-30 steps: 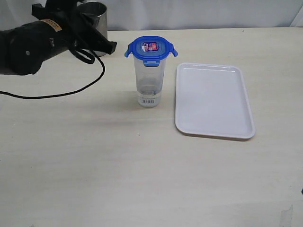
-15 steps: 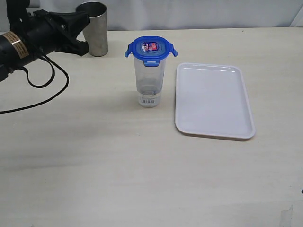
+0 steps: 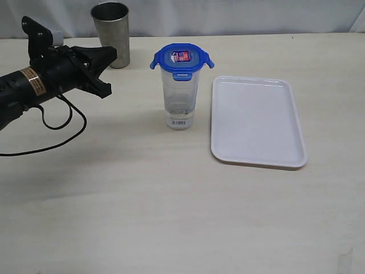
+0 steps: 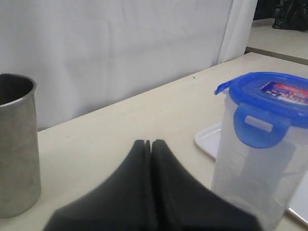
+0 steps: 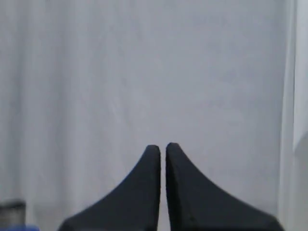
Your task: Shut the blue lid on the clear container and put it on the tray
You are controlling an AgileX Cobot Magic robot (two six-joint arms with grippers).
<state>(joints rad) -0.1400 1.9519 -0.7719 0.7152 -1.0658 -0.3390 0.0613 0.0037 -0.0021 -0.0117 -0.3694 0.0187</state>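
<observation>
Over on the left, my left pincer is pressed together near the steel cup. Mid-bench, the blue lid sits on the clear container, just beside the tray. Only its wrist cam shows my right pincer, also together, facing white curtain. Pale bench.

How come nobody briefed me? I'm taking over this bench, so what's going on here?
A two-armed robot is working on a lidded tumbler. The blue lid sits on top of the clear container, with its side flaps sticking outward. The container stands on the table beside the white tray, not on it. The left gripper is shut and empty, apart from the container on its right, near a steel cup. The right gripper is shut, empty and away from the scene.
</observation>
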